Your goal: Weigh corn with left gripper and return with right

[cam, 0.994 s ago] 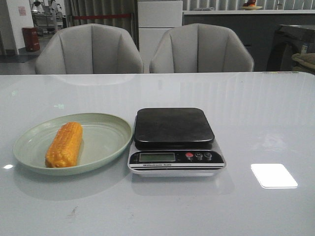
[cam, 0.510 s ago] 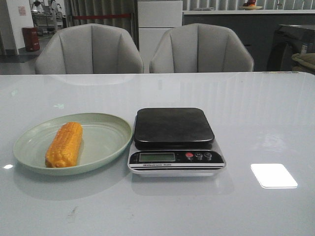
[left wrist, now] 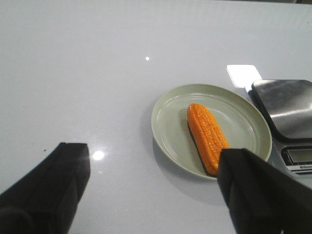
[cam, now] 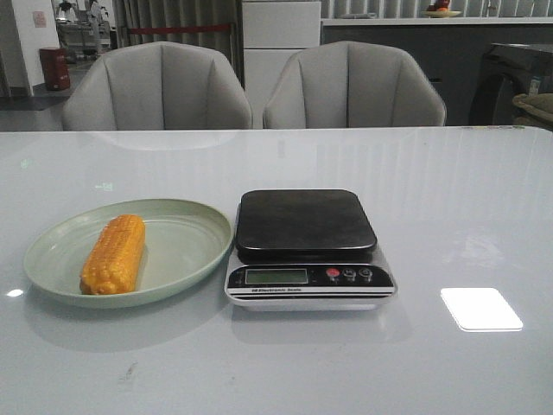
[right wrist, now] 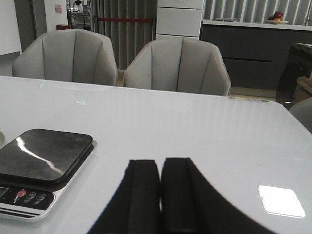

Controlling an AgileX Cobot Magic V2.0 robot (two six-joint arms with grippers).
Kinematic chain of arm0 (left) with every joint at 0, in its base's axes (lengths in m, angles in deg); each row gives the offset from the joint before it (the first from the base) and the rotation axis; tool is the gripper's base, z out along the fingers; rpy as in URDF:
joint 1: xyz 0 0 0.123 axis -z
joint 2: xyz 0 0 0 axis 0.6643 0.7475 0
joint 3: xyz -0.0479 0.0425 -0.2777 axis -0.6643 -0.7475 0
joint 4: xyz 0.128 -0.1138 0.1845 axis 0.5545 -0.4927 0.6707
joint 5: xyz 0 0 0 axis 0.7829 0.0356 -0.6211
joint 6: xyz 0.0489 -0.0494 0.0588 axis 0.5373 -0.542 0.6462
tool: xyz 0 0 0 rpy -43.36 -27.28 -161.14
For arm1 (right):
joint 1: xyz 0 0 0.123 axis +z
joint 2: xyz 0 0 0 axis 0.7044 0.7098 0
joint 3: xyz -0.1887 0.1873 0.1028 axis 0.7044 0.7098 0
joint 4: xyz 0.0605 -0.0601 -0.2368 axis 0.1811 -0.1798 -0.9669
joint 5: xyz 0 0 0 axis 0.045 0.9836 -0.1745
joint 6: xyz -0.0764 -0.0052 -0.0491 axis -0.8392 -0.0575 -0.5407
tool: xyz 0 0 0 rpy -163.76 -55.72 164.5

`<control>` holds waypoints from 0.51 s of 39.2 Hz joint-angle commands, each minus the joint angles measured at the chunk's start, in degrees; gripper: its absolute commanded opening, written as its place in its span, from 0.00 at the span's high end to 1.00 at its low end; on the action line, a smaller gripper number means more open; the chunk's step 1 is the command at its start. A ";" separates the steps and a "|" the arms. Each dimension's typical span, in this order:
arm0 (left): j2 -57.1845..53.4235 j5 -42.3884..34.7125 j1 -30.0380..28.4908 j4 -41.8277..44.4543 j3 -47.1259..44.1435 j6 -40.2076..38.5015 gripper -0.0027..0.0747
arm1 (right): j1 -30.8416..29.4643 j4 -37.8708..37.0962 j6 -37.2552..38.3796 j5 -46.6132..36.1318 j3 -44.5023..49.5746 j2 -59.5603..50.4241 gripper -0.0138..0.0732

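Observation:
The orange-yellow corn (cam: 113,254) lies on the left half of a pale green plate (cam: 186,242), left of the kitchen scale (cam: 305,223), whose black platform is bare. In the left wrist view the corn (left wrist: 207,135) lies on the plate (left wrist: 170,122) ahead of my left gripper (left wrist: 155,158), which is wide open and empty over bare table short of the plate. My right gripper (right wrist: 159,163) is shut and empty, over the table to the right of the scale (right wrist: 41,151). Neither gripper shows in the front view.
The white glossy table (cam: 449,216) carries only the plate and scale. Two grey chairs (cam: 155,86) stand behind its far edge. The scale's display and buttons (cam: 346,275) face the front edge. A bright light reflection (cam: 480,309) lies at the right.

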 commanded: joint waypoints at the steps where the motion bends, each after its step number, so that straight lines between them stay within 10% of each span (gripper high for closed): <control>1: 5.27 -1.40 2.00 -1.06 4.47 -0.60 0.19 | -0.41 -0.68 -0.20 -4.76 0.65 -1.13 0.65; 20: 38.12 -1.31 12.27 -5.30 18.52 -1.76 0.19 | -0.41 -0.68 -0.20 -4.76 0.65 -1.13 0.65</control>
